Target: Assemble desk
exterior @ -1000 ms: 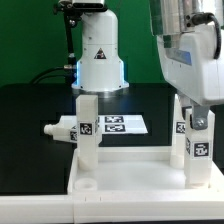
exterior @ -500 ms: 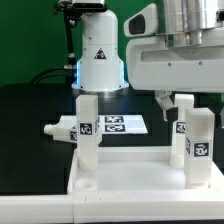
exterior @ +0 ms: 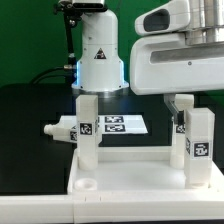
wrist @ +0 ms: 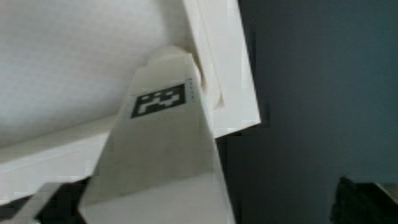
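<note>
You have three white blocky tagged legs [exterior: 86, 125] [exterior: 197, 140] standing in the white rimmed plastic tray [exterior: 75, 182]; a fourth leg [exterior: 62, 129] lies loose; the end effector [exterior: 177, 104] is spread, empty.

rimmed white tabletop [exterior: 135, 172], three upright tagged legs [exterior: 87, 125]

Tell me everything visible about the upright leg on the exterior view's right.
The leg is a white, blocky, plastic-looking post, standing upright in the near corner of the tabletop on the exterior view's right. Black-and-white square tags mark its faces. Only the tabletop appears to touch it; the open tool straddles its top.
</note>
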`<state>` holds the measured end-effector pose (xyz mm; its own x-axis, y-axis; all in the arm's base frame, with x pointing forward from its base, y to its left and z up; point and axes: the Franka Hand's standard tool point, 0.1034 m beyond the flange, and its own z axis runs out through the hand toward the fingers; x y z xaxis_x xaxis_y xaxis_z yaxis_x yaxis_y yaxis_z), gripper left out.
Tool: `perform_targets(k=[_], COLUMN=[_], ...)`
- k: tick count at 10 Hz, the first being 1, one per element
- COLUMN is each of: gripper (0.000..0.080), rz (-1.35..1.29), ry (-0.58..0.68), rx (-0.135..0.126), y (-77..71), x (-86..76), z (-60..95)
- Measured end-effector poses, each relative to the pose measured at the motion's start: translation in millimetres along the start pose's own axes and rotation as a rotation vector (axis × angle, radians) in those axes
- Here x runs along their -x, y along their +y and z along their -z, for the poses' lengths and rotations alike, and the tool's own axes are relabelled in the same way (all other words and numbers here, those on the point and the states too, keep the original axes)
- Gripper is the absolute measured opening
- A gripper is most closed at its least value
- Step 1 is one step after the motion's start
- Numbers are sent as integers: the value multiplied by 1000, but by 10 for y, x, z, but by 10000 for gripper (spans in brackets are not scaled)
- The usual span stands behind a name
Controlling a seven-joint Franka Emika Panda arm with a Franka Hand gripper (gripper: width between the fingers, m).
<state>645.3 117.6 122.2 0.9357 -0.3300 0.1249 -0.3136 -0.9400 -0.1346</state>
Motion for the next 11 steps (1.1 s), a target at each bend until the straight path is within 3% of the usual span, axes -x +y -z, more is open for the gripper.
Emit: perform_targets(k=[2,3,4,7,9,11], gripper=[397,397,302,302,302,302], rz=[-135,-224,-366,-780,-1175,-1221], ry=[-1,-4,-2,-10,-39,-41], rx=[-1,3,6,13,-62,-65], y=[-4,23,57,100,166,167], x=[3,-2,-19,-10,-7,1], z=[-3,-4,-4,-8,-16,-13])
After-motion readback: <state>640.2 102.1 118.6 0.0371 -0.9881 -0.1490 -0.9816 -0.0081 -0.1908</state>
